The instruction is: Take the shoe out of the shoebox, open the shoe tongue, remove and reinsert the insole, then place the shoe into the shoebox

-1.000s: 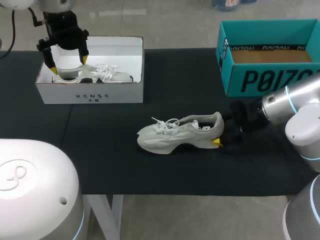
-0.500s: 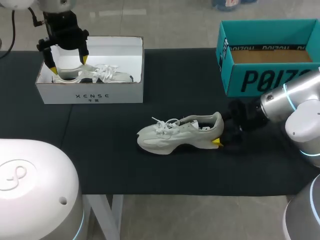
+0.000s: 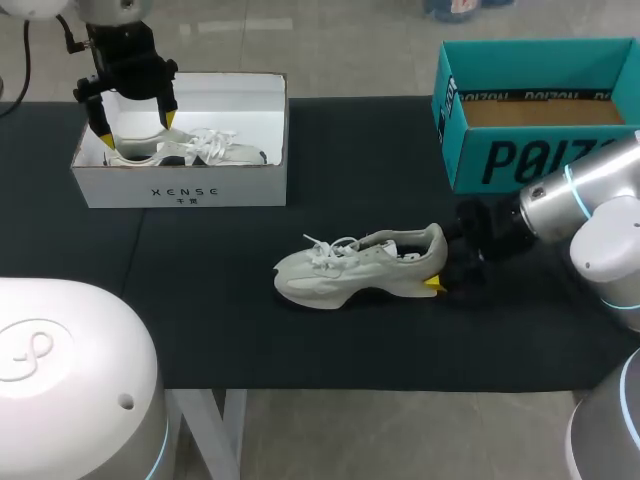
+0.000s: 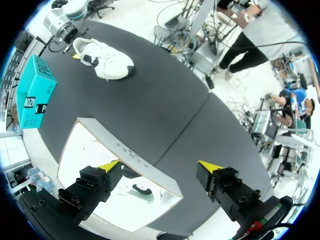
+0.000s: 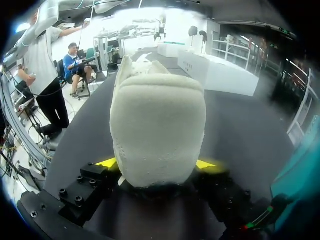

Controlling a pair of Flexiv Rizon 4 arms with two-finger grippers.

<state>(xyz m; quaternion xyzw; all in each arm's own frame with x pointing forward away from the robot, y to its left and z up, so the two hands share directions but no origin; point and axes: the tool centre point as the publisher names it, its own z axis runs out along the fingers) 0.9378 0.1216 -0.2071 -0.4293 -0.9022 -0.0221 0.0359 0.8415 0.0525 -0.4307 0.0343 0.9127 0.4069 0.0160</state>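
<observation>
Right end effector (image 5: 156, 163): closed against both sides of shoe (image 5: 157, 125) heel, low down near the sole; fingertips (image 5: 107, 162) partly hidden behind heel. Left end effector (image 4: 159, 167): spread wide, empty, above white shoebox (image 4: 131, 152).

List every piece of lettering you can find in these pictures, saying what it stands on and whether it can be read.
Large dark capitals on the long side of the teal cardboard shoebox: one word, its end hidden behind the right arm.
Smaller dark print on that box's end wall and inner rim: the rim's can be read, one word repeated.
Spaced dark capitals on the front of the white cardboard shoebox: one short maker's word, sharp.
Tiny signs beneath it: too small to read.
</observation>
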